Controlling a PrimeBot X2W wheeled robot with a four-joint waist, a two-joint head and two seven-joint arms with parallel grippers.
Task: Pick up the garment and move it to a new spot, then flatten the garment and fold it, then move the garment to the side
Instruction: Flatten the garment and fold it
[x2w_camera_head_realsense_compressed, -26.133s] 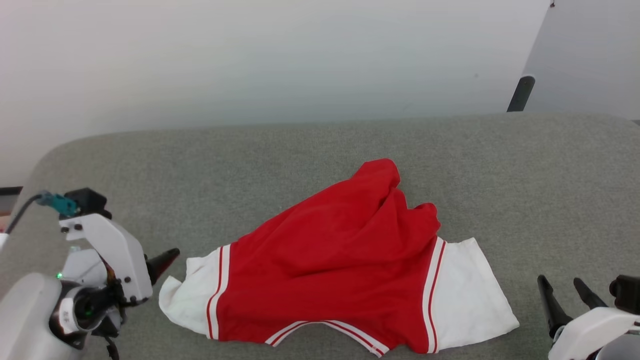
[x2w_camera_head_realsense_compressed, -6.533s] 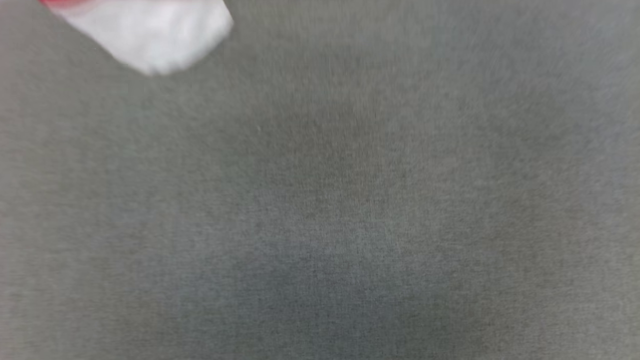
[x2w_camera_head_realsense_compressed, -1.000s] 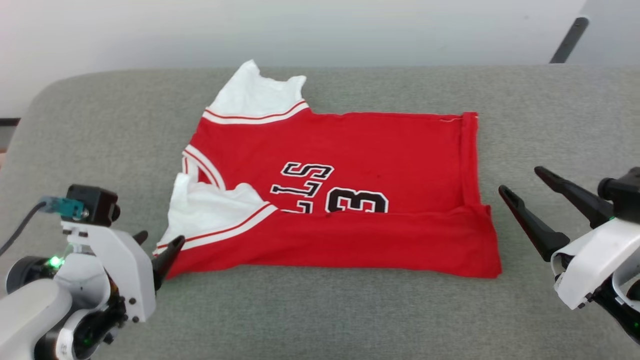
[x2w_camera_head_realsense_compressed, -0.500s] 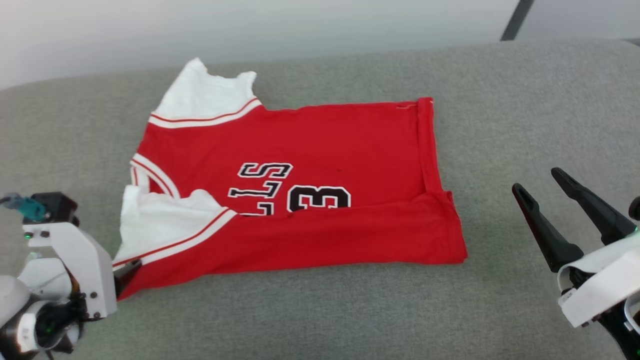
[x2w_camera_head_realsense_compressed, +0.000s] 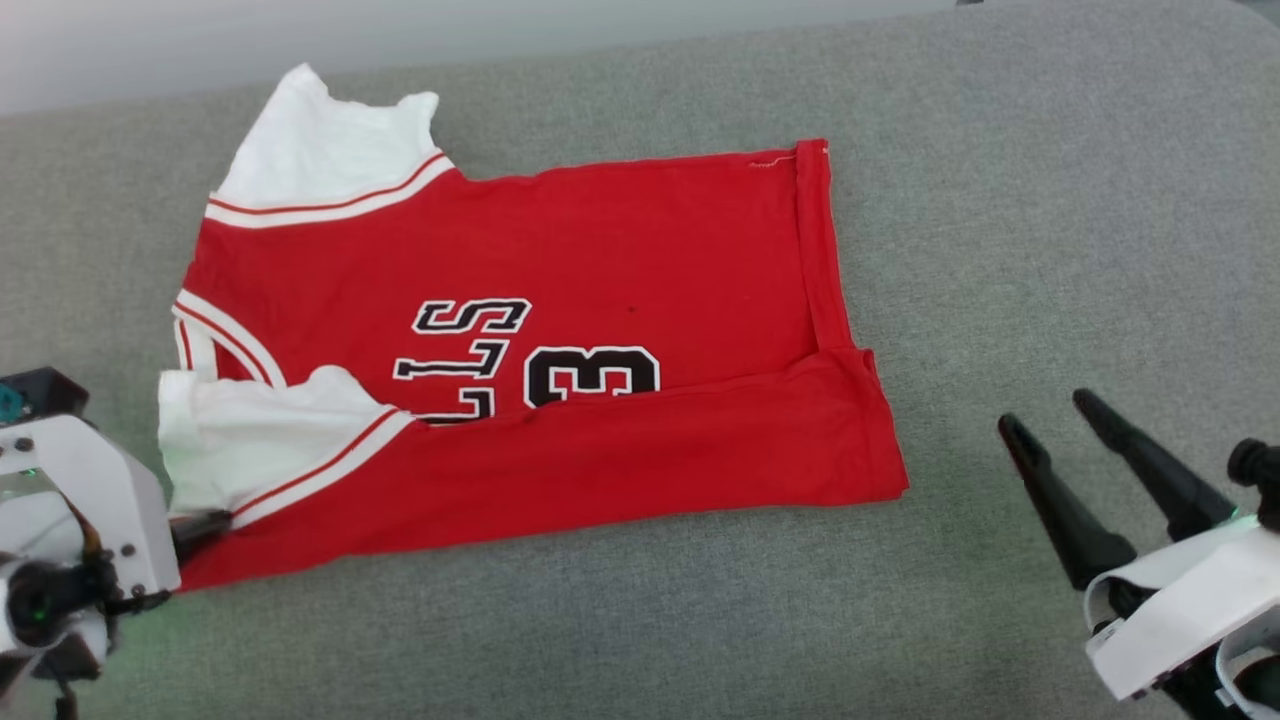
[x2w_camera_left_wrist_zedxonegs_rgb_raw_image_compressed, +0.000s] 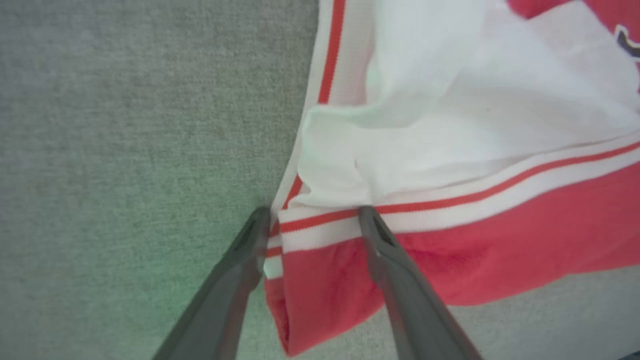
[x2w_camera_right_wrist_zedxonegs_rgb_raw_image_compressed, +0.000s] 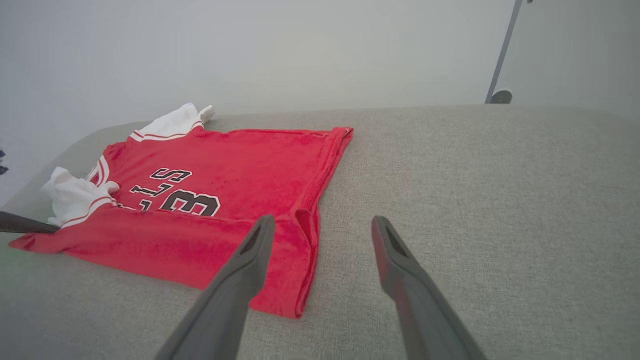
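Note:
The garment (x2w_camera_head_realsense_compressed: 560, 270), a red jersey with white sleeves, striped trim and dark lettering, lies spread on the grey cushion (x2w_camera_head_realsense_compressed: 1000, 200), its near edge folded up over the lettering. My left gripper (x2w_camera_head_realsense_compressed: 203, 524) is at the garment's near left corner. In the left wrist view my left gripper (x2w_camera_left_wrist_zedxonegs_rgb_raw_image_compressed: 312, 214) is open, its two fingers straddling the striped trim (x2w_camera_left_wrist_zedxonegs_rgb_raw_image_compressed: 325, 232) of that corner. My right gripper (x2w_camera_head_realsense_compressed: 1046, 412) stands open over bare cushion, right of the garment's hem and apart from it. In the right wrist view the right gripper (x2w_camera_right_wrist_zedxonegs_rgb_raw_image_compressed: 322, 221) is empty, with the garment (x2w_camera_right_wrist_zedxonegs_rgb_raw_image_compressed: 225, 170) ahead to the left.
A pale wall (x2w_camera_right_wrist_zedxonegs_rgb_raw_image_compressed: 250, 50) rises behind the cushion, with a dark pole (x2w_camera_right_wrist_zedxonegs_rgb_raw_image_compressed: 500, 55) at the far right. Bare grey cushion stretches to the right of the garment and along its near side (x2w_camera_head_realsense_compressed: 600, 620).
The head camera has swung, shifting the whole picture. My left gripper has pushed in around the garment's near left corner. The right gripper now stands farther from the hem, still open.

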